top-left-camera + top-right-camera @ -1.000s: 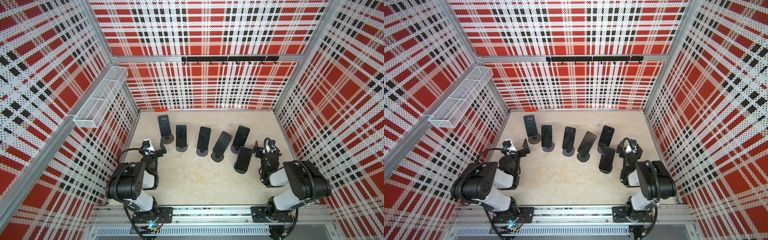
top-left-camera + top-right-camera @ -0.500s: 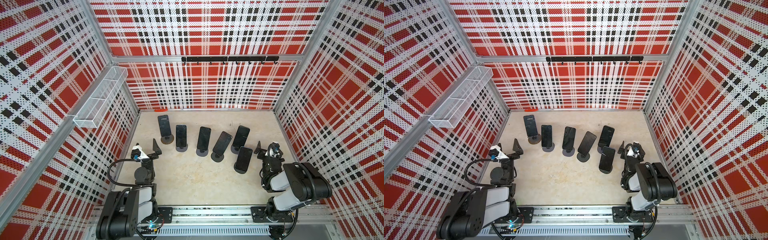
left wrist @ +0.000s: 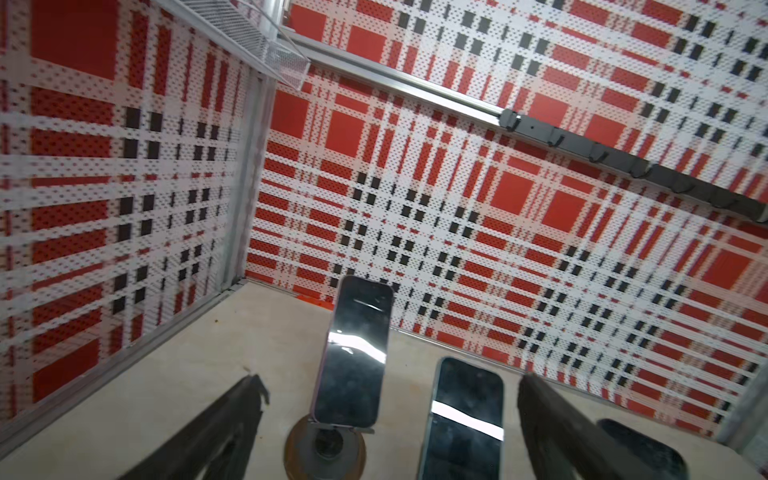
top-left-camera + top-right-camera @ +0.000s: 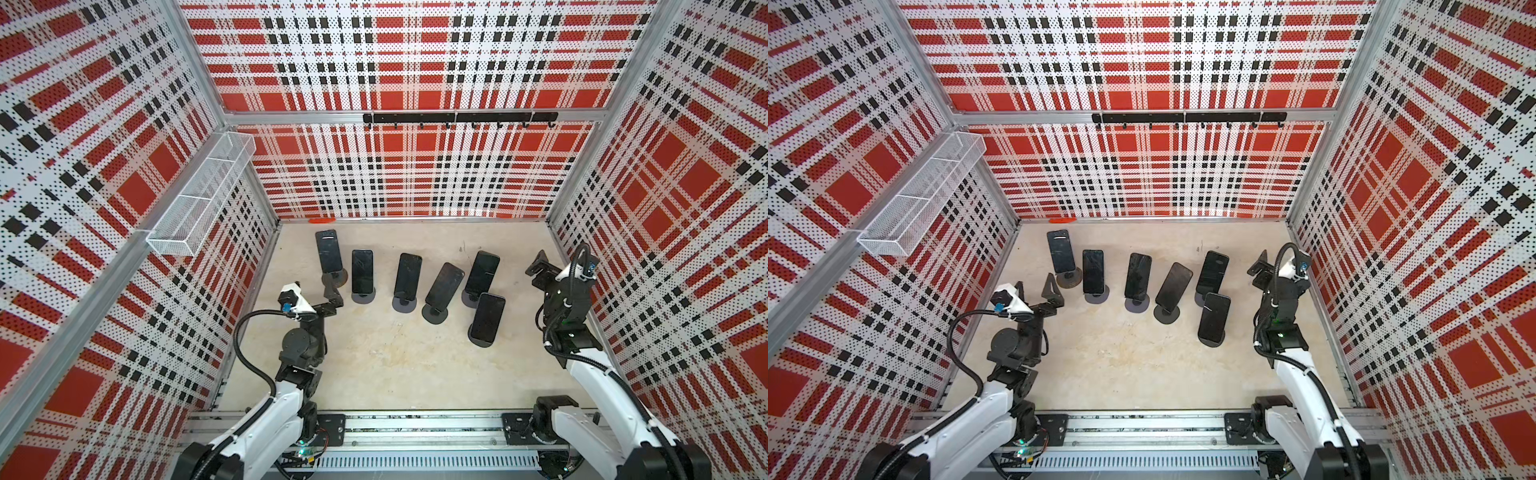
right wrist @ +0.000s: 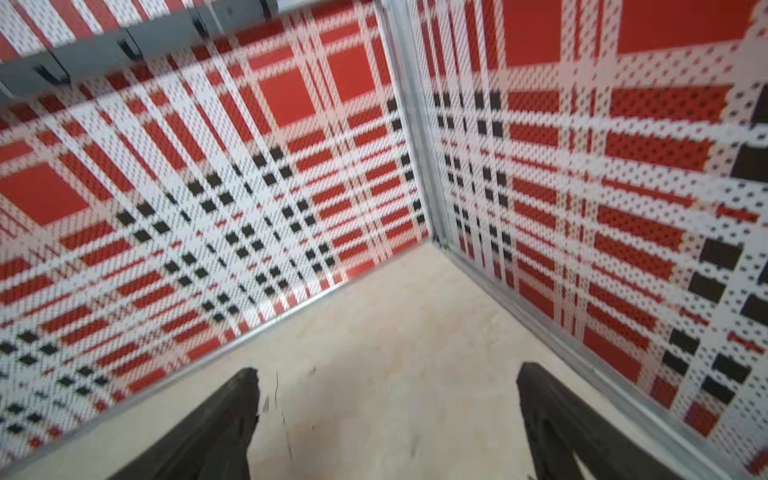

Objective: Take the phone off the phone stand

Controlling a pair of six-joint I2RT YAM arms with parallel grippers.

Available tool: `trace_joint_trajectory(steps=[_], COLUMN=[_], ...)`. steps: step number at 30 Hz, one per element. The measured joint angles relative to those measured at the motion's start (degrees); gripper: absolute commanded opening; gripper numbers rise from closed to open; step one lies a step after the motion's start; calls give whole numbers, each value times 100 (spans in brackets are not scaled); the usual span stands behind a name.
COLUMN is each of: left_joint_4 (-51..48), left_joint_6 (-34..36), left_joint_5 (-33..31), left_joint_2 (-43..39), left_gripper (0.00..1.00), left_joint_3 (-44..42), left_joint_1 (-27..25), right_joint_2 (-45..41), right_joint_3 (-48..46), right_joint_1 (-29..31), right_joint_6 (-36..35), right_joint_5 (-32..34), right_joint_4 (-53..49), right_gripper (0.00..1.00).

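Now the left end effector [image 4: 1036,293], spread and empty, faces the leftmost phone [image 4: 1061,251], propped on its round stand [image 4: 1069,279]; a skewed approach could knock the neighbouring phone [image 4: 1093,272] or tip the stand. The right end effector [image 4: 1258,270] hangs spread, empty.

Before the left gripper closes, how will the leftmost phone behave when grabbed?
The phone looks rigid, and its glossy glass is probably slippery. It leans tall over a small round base, so a sideways push would likely tip it.
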Motion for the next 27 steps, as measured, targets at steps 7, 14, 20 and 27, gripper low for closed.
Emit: trace_joint_trajectory(steps=[7,14,20,27], left_joint_4=[-678,-835,-942,-1150], left_joint_6=[63,131,28,-334], left_joint_5=[-909,-1322,-1486,-1858], left_joint_2=[22,992,1224,1102], left_gripper=[98,98,98,98], left_joint_3=[81,774,1040,1106], left_joint_1=[-1626,-2608,-2894,-2780], right_joint_2=[-129,1060,1397,1207], right_joint_3=[533,2594,3685,3832], right_joint_1=[175,577,540,586], right_joint_6=[667,1316,1484,1626], right_joint_5=[-1296,-741,-516,-1504], right_joint_4=[-2092,-4824,-6255,-6710], right_gripper=[100,100,100,100])
